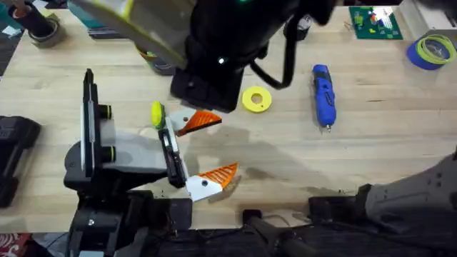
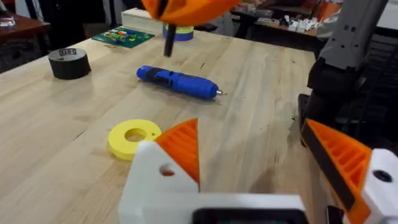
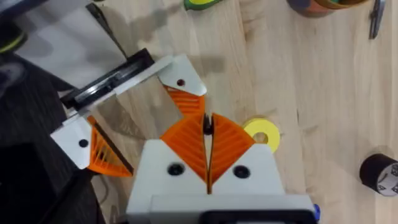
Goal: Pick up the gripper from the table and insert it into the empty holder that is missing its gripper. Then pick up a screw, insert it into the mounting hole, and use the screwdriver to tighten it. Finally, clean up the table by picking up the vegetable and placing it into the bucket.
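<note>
Bright blue cylindrical screwdriver (image 1: 323,95) lies at 2 o'clock, long axis 12-to-6, metal bit toward 6. My left gripper (image 1: 209,146): orange pads spread. My right gripper (image 3: 208,146): pads pressed together.

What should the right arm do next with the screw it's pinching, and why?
Probably lower the right gripper slightly, steering the screw toward the mounting hole in the white mount of the left gripper. Its jaws are shut on the screw, which hangs above that mount, not yet inserted.
</note>
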